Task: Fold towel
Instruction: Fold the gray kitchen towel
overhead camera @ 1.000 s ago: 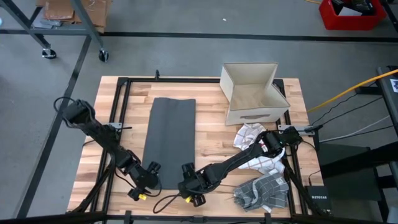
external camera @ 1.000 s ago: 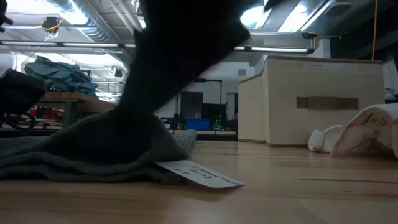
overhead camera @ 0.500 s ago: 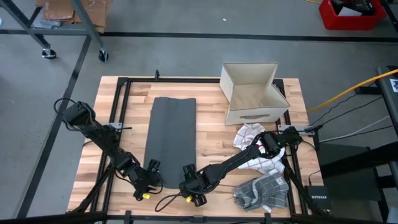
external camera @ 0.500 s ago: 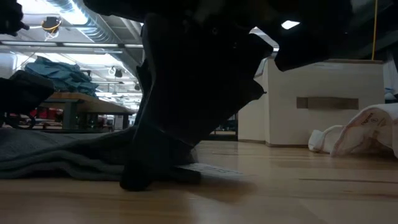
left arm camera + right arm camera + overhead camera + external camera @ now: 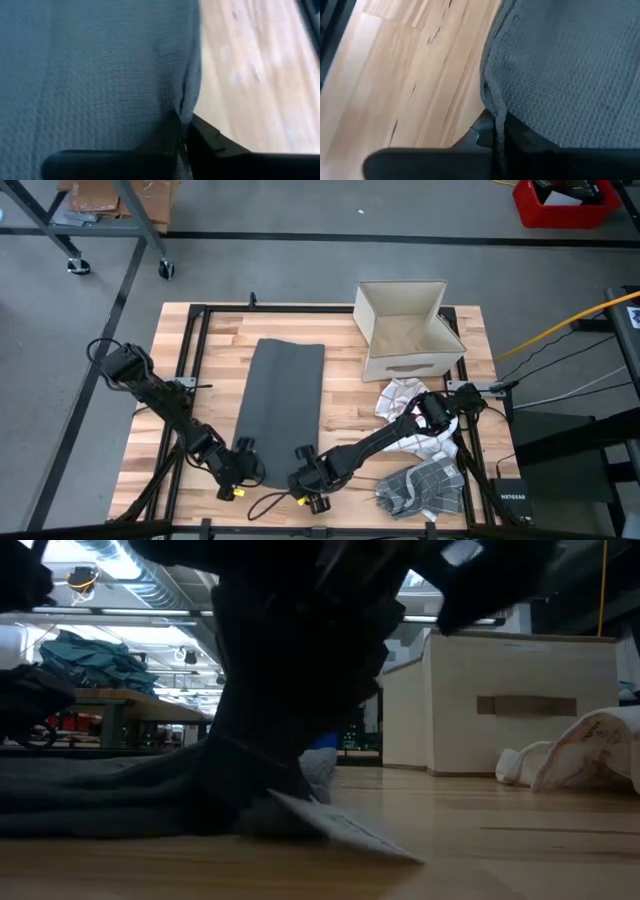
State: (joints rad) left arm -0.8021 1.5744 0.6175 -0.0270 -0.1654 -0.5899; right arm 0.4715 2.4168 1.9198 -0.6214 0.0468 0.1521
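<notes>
At the counter's (image 5: 340,395) near edge, our left gripper (image 5: 245,463) and right gripper (image 5: 303,471) have just clamped shut on the grey towel's (image 5: 282,405) two near corners. Its far end has already skewed slightly, so the fold toward the far edge can begin.

Both grippers have closed: the left gripper (image 5: 243,463) and right gripper (image 5: 303,467) now pinch the near corners of the grey towel (image 5: 281,402). The towel's far end has shifted slightly right, and its near edge with the white tag (image 5: 345,828) lifts off the table.
</notes>
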